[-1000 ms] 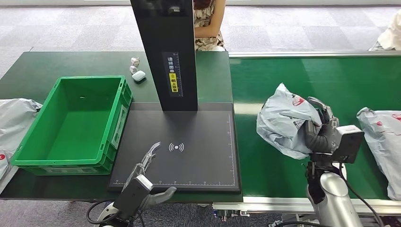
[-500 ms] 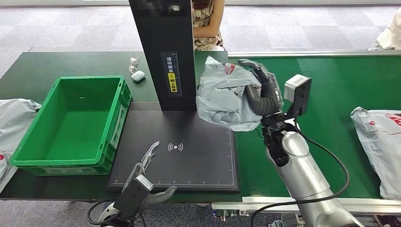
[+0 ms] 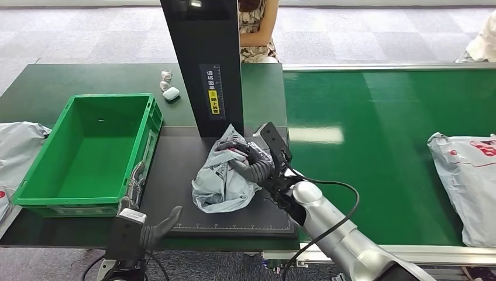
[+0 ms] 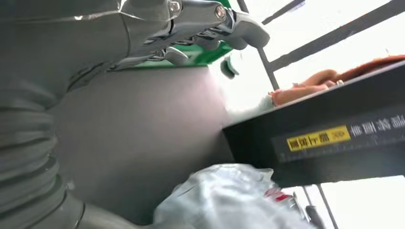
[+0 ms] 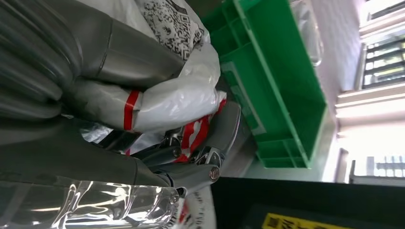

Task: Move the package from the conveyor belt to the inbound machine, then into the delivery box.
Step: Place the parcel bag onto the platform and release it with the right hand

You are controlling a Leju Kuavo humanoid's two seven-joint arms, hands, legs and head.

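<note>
- Head view: the right hand grips a crumpled grey package, which rests on the black scanner pad in front of the black upright column. The left hand hangs near the pad's front corner beside the green box, fingers extended and holding nothing. A second grey bag lies on the green conveyor belt. A person sits behind the dark desk
- Left wrist view: the left hand's fingers are spread and empty over the pad; the package lies below the column
- Right wrist view: the right hand's fingers close around the package; the green box stands beyond
</note>
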